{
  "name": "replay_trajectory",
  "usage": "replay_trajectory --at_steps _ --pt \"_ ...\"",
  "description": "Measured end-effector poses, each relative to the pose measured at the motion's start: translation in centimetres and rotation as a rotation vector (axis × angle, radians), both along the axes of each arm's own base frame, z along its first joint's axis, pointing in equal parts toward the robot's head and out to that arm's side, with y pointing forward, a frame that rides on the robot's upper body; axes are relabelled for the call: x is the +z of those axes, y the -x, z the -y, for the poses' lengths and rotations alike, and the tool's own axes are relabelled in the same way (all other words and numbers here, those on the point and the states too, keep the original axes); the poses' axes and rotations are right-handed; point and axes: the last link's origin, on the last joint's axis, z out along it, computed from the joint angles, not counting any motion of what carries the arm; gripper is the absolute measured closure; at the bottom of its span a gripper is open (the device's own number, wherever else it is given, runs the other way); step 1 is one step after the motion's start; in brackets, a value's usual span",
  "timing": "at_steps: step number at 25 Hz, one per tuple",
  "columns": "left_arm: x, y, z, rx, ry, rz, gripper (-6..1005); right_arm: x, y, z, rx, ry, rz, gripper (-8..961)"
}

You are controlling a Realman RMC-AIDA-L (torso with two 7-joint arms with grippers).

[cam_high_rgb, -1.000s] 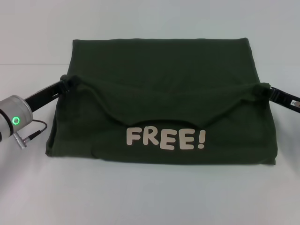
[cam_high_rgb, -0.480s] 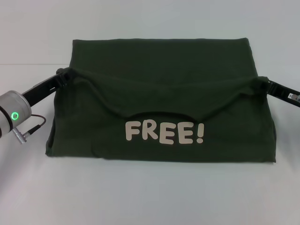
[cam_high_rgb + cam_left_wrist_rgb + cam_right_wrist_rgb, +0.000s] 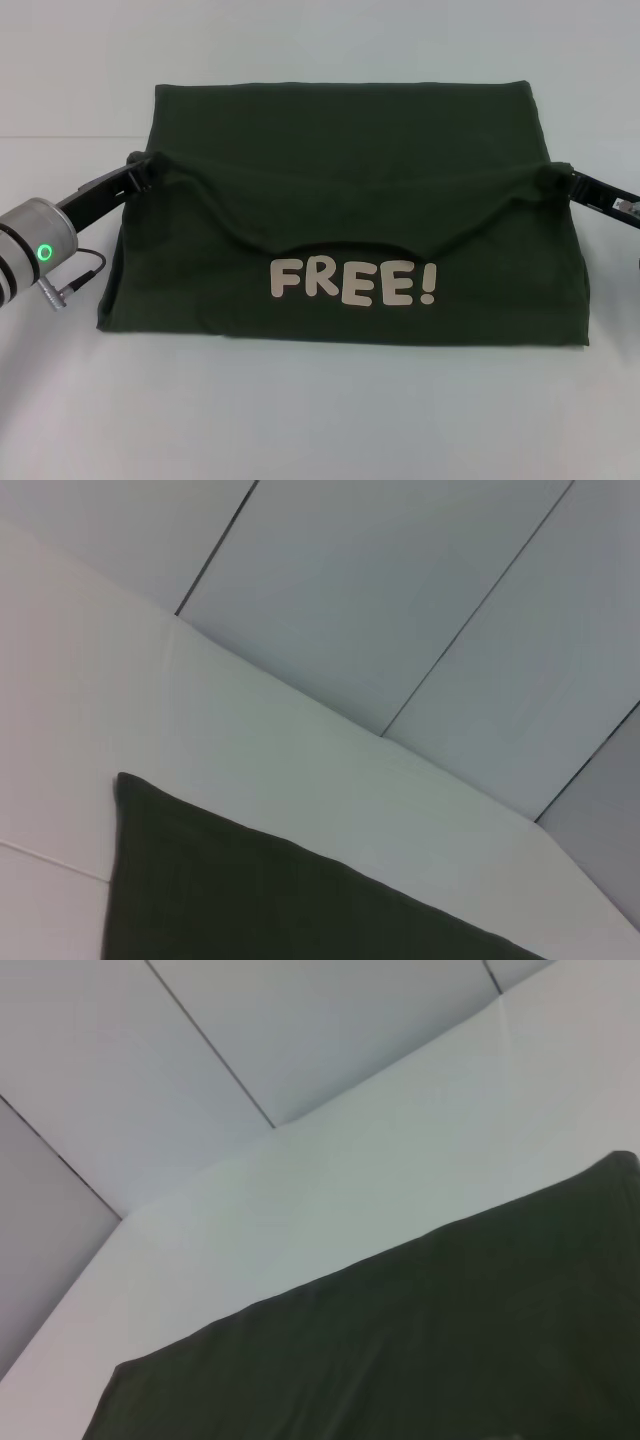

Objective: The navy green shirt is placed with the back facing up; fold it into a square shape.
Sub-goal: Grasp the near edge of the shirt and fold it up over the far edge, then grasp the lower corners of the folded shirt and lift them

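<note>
The navy green shirt [image 3: 345,150] lies on the white table, its near part folded back so the off-white "FREE!" lettering [image 3: 352,283] faces up. My left gripper [image 3: 148,167] is shut on the folded layer's left shoulder corner, lifting it. At the right corner my right gripper [image 3: 556,181] is shut on the cloth in the same way. The fold sags between them around the neckline. Both wrist views show dark shirt cloth [image 3: 280,900] [image 3: 420,1350], white table and grey wall panels, no fingers.
The white table [image 3: 320,420] extends around the shirt on all sides. A cable hangs from my left arm's silver wrist [image 3: 40,250] near the shirt's left edge. Grey wall panels [image 3: 400,600] stand beyond the table.
Both grippers carried the held fold a little farther from me in the first half second, then nearly stopped. The lettering has slipped slightly farther from me.
</note>
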Motion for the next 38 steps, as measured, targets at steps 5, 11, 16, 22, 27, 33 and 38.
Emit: replay_trajectory --at_steps 5,11,16,22,27,33,38 --pt "-0.7 0.1 0.1 0.006 -0.032 -0.004 965 -0.5 -0.3 0.0 -0.021 -0.001 0.013 726" --pt "-1.6 0.5 0.4 0.037 -0.053 -0.01 934 -0.8 -0.4 0.1 -0.03 0.008 0.009 720" --pt "-1.9 1.1 0.7 0.074 -0.051 -0.01 785 -0.9 -0.9 0.5 -0.045 0.019 0.008 481" --pt "-1.9 2.2 1.5 0.097 -0.051 -0.011 512 -0.5 -1.9 1.5 -0.071 -0.002 -0.028 350" --pt "-0.5 3.3 2.8 0.077 -0.061 0.038 376 0.9 -2.5 3.1 -0.024 -0.009 -0.095 218" --pt "2.8 3.6 5.5 -0.069 0.107 0.17 271 3.1 -2.5 5.7 0.116 0.089 -0.146 29" --pt "5.2 4.0 6.9 -0.052 0.291 0.183 199 3.0 -2.1 7.9 0.227 0.211 -0.132 19"
